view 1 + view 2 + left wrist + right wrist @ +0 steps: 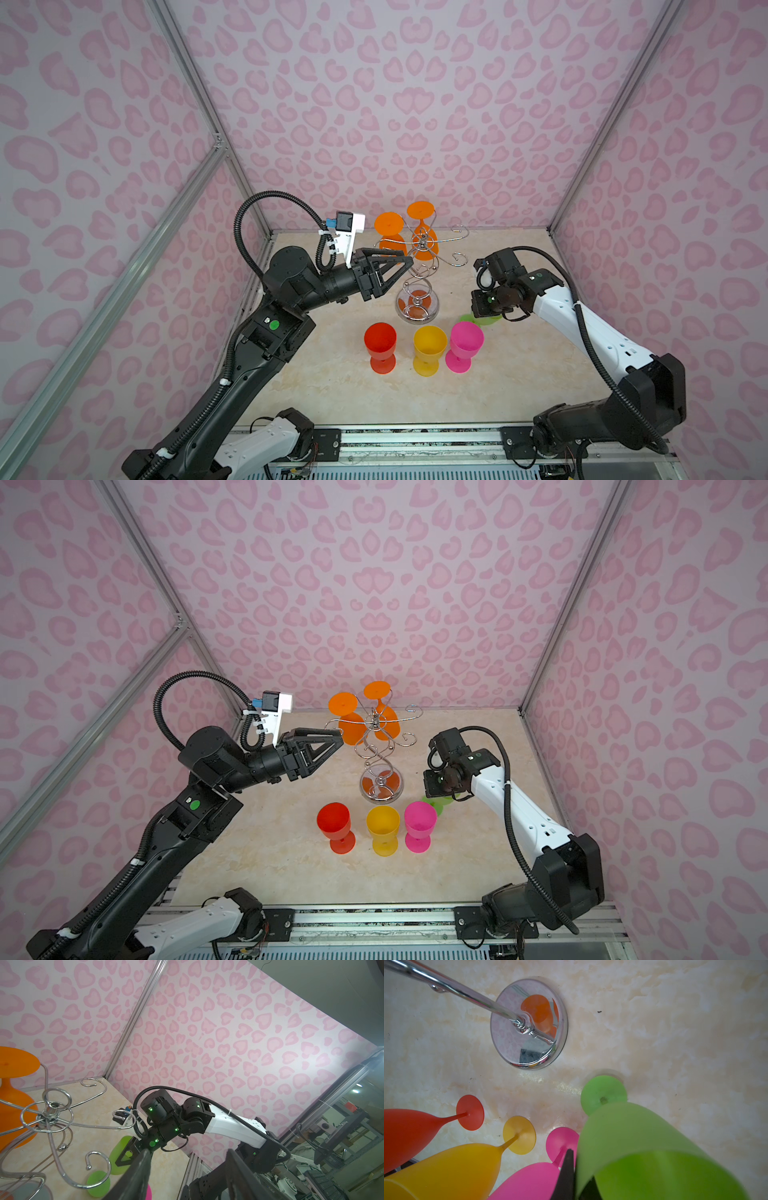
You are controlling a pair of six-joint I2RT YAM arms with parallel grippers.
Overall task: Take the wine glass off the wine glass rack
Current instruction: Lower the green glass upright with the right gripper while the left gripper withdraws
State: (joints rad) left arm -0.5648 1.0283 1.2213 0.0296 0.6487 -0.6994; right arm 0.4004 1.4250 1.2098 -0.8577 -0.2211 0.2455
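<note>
The chrome wine glass rack (420, 266) (376, 750) stands mid-table on its round base (529, 1024). Two orange wine glasses (389, 226) (420, 210) hang upside down from its far hooks. My left gripper (409, 262) (189, 1172) is open and empty, at hook height just left of the rack's stem, close to the nearer orange wine glass (14, 1084). My right gripper (577, 1176) is shut on the rim of a green wine glass (633, 1136) (478, 320) right of the rack's base. The glass's foot (603, 1095) is down at the table.
Red (380, 343), yellow (429, 345) and pink (466, 338) glasses stand upright in a row in front of the rack. Empty curled hooks (91, 1084) stick out towards the right and front. Pink patterned walls close in three sides.
</note>
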